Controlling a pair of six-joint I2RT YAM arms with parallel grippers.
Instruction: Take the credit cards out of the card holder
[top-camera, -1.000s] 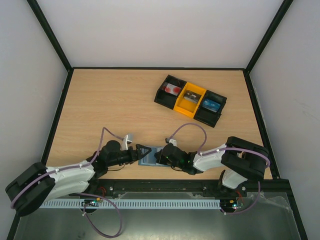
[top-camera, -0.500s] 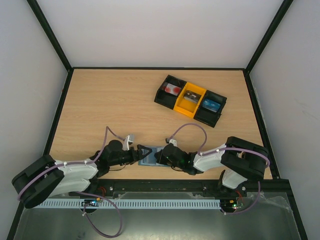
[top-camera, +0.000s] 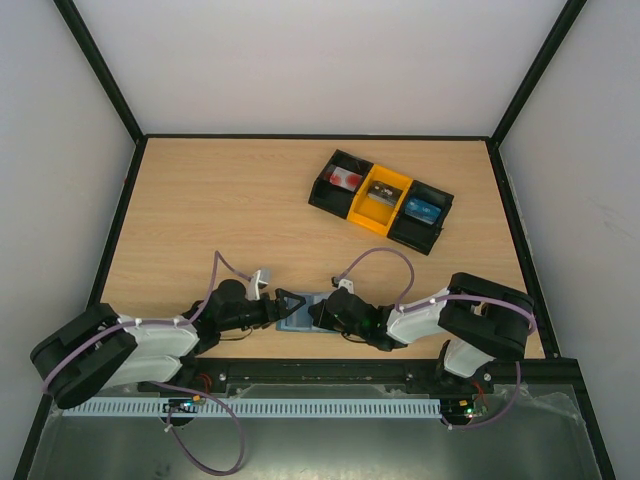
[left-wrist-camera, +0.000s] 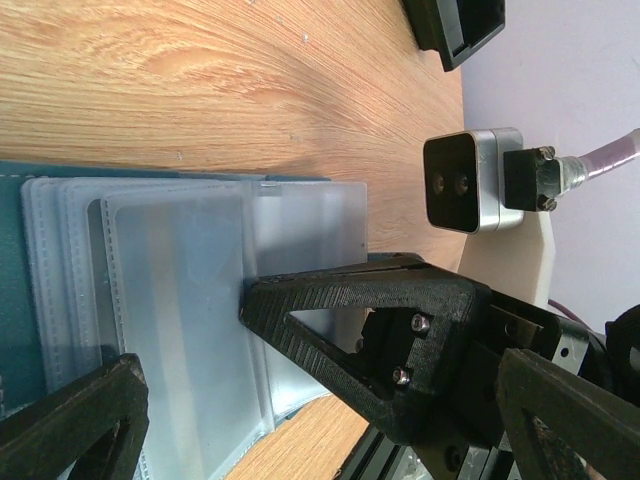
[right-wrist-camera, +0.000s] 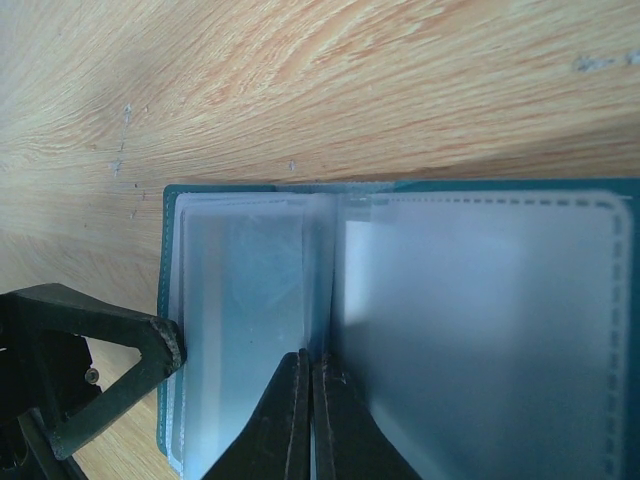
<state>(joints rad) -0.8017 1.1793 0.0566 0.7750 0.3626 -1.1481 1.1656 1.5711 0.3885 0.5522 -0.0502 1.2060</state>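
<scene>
Card holder open on the table: my closed, empty right hand pins its spine, my open left hand braces its left edge, probably to hold the pockets spread. Credit cards sit in the tray beyond.

Robotics lab test cell: white panel walls in a black metal frame enclose a pale wooden table. Two white-and-black robot arms line the table's near edge.
</scene>
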